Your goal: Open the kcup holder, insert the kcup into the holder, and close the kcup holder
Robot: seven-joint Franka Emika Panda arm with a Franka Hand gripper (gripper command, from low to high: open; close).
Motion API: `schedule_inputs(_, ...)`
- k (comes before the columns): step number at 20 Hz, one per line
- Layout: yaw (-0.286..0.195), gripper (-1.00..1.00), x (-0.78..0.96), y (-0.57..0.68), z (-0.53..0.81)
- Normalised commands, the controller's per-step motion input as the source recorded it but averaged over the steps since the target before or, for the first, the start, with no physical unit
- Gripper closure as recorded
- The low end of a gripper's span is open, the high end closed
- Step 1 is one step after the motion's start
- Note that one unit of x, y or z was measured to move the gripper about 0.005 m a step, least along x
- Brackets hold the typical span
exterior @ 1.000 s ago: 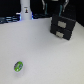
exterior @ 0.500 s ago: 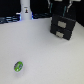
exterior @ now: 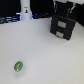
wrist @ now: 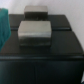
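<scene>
The kcup holder [exterior: 62, 27] is a black boxy unit with two stacked front panels and grey handle slots, standing at the back of the white table toward the exterior view's right. Both panels look shut. My gripper [exterior: 63, 10] hangs just above its top. In the wrist view the holder's black top [wrist: 60, 55] fills the picture, and my gripper [wrist: 35, 19] shows one teal finger at the left edge, holding nothing. The kcup [exterior: 18, 65], a small pod with a shiny green top, lies alone on the table at the front, toward the exterior view's left, far from the gripper.
A white upright post [exterior: 24, 10] with a blue glow at its foot stands at the table's back edge before a dark backdrop. My gripper's teal finger [wrist: 4, 27] shows at the rim of the wrist view beside the holder.
</scene>
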Motion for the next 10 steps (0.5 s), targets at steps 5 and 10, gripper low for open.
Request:
schedule_inputs(5,-0.054,-1.00,-0.12,0.42,-0.37)
schedule_inputs(10,-0.049,-1.00,-0.14,0.33,-0.36)
